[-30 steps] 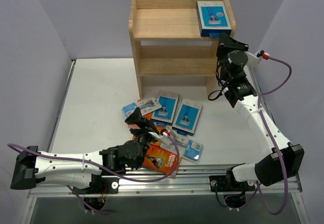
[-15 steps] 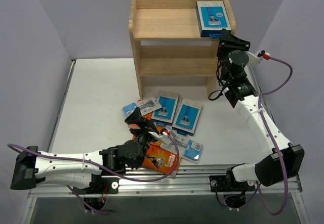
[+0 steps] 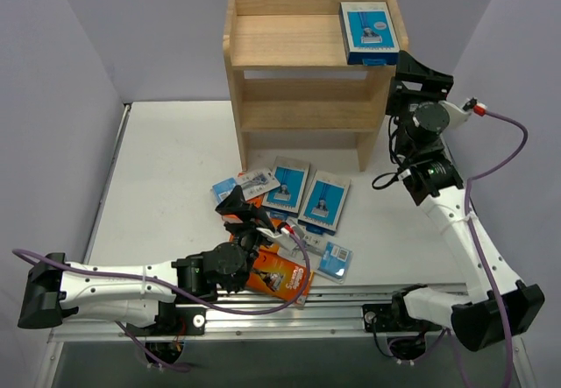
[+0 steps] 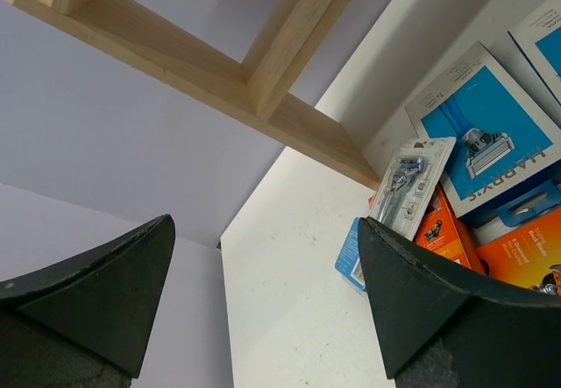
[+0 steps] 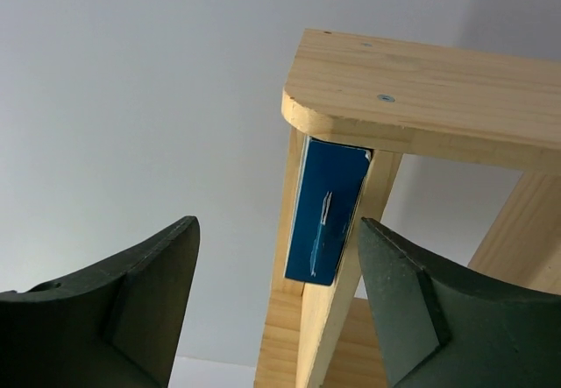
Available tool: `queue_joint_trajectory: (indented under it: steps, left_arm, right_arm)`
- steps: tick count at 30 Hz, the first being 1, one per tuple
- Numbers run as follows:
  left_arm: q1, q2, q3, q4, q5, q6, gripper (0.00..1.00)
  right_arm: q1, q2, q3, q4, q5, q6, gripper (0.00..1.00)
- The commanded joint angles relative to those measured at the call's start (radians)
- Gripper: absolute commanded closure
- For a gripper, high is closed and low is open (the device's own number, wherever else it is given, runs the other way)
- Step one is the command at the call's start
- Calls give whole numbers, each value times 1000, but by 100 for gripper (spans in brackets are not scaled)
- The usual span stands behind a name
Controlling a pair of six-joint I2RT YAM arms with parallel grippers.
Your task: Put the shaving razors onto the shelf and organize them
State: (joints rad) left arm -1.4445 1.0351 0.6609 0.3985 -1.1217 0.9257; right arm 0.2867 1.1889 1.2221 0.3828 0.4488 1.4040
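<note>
The wooden shelf (image 3: 302, 64) stands at the back of the table. One blue-and-white razor box (image 3: 369, 31) lies on its top tier at the right end. My right gripper (image 3: 415, 73) hovers just right of that corner, open and clear of the box. In the right wrist view the box's dark blue end (image 5: 326, 222) pokes out past the shelf top (image 5: 438, 90), beyond my open right gripper (image 5: 278, 223). The other shaving razors (image 3: 307, 195) lie loose in front of the shelf. My left gripper (image 3: 248, 213) is open and empty at the pile's left edge; its wrist view shows a blister card (image 4: 412, 186) beside the gripper (image 4: 263, 222).
Two blue-and-white boxes (image 3: 324, 201) lie side by side in front of the shelf, with an orange box (image 3: 279, 274) and a small blue pack (image 3: 335, 261) nearer the arm bases. The shelf's middle and bottom tiers hold nothing. Grey walls close in both sides.
My right gripper has opened, let go of the blue box on the top tier and drawn back to the right. The left arm has not moved.
</note>
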Motion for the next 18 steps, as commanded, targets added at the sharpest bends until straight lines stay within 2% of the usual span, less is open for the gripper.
queue_joint_trajectory:
  steps: [1,10,18]
  left_arm:
    - [7,-20,55,16,-7,-14,6]
    - [53,-17,62,25,-9,-27,6]
    - [117,-84,69,-12,14,-105,6]
  right_arm:
    - [-12,-87,-44,-15,24,-33,32]
    - [-14,-278,-229,-209,-151,-186,32]
    - [-15,-379,-461,-346,-421,-424,32]
